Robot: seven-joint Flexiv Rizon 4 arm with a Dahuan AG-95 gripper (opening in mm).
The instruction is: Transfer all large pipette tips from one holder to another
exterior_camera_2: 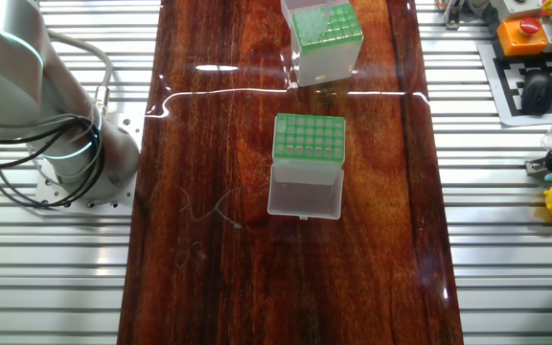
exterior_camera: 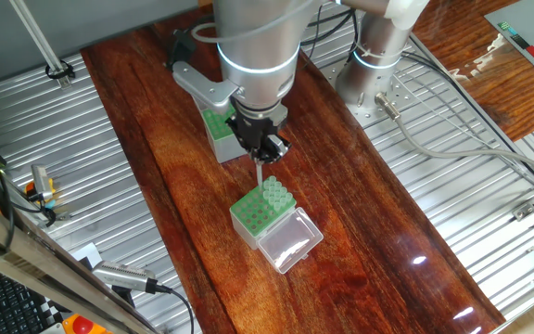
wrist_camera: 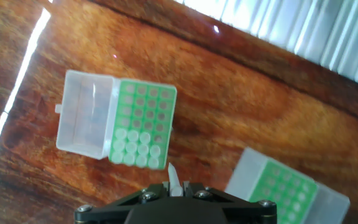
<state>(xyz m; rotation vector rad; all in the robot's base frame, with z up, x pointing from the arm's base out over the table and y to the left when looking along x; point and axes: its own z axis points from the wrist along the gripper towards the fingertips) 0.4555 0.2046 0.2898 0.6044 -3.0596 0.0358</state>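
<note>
My gripper point(exterior_camera: 261, 148) is shut on one large pipette tip point(wrist_camera: 173, 177), a pale cone pointing down from between the fingers. It hangs just above the shorter green-topped box point(exterior_camera: 253, 213), whose clear lid point(exterior_camera: 291, 241) lies open. In the hand view this box point(wrist_camera: 143, 109) has several tips point(wrist_camera: 135, 148) standing in the rows nearest me, and the held tip points just beside that edge. The taller grey-sided holder point(exterior_camera_2: 326, 38) stands apart, seen at the lower right in the hand view point(wrist_camera: 284, 190). The gripper is outside the other fixed view.
The robot base point(exterior_camera_2: 75, 144) with its cables stands on ribbed metal beside the wooden table point(exterior_camera_2: 209, 240). A keyboard and coloured items point(exterior_camera_2: 544, 57) sit off the table's other side.
</note>
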